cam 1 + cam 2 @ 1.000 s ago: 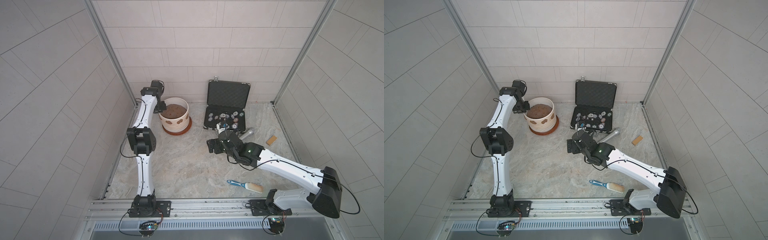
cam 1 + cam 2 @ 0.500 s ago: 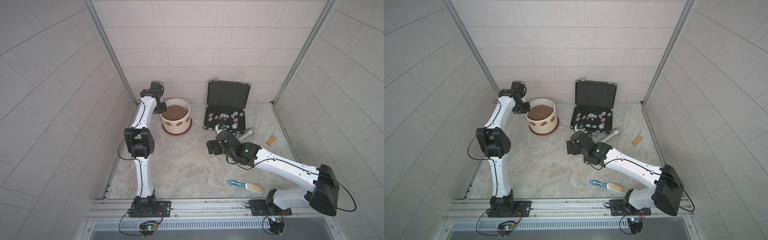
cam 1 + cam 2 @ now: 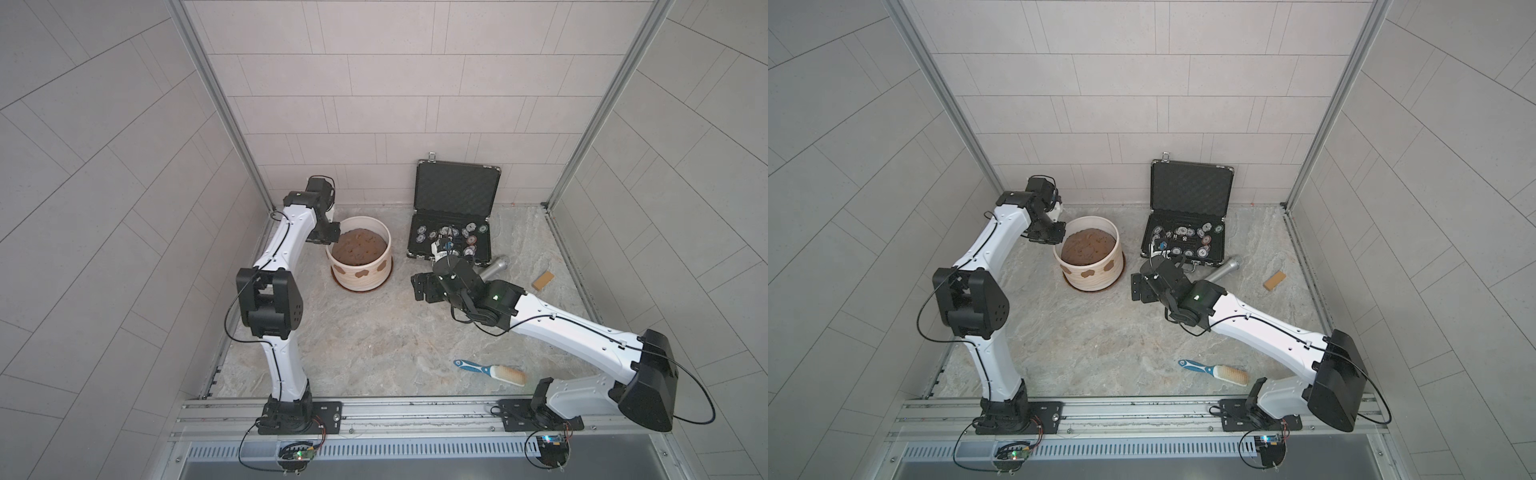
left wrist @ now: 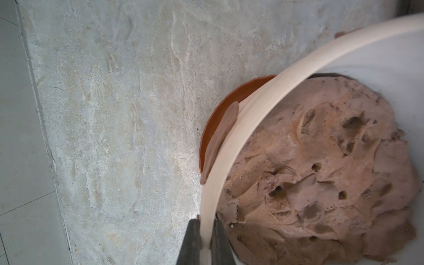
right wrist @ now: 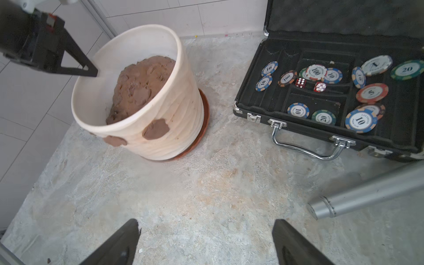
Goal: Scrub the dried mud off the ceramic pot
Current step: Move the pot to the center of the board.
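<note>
The cream ceramic pot (image 3: 365, 278) (image 3: 1096, 278) stands on a reddish-brown saucer (image 5: 205, 107) at the back left, with a mound of brown soil inside. Dried mud shows as flat brown patches (image 5: 156, 129) (image 3: 360, 274) (image 4: 220, 137) on its outer wall. My left gripper (image 4: 205, 223) (image 3: 332, 241) is shut on the pot's rim (image 4: 252, 110), one finger inside and one outside. My right gripper (image 5: 205, 223) (image 3: 419, 286) stands open over bare floor to the right of the pot, nothing between its fingers.
An open black case (image 3: 457, 187) of poker chips sits at the back right, with a silver tube (image 3: 494, 270) and a wooden block (image 3: 543, 281) near it. A blue-handled brush (image 3: 505, 374) lies at the front right. The back wall is close behind the pot.
The left arm has drawn the pot a little toward the front, still gripping the rim. The right arm has hardly moved.
</note>
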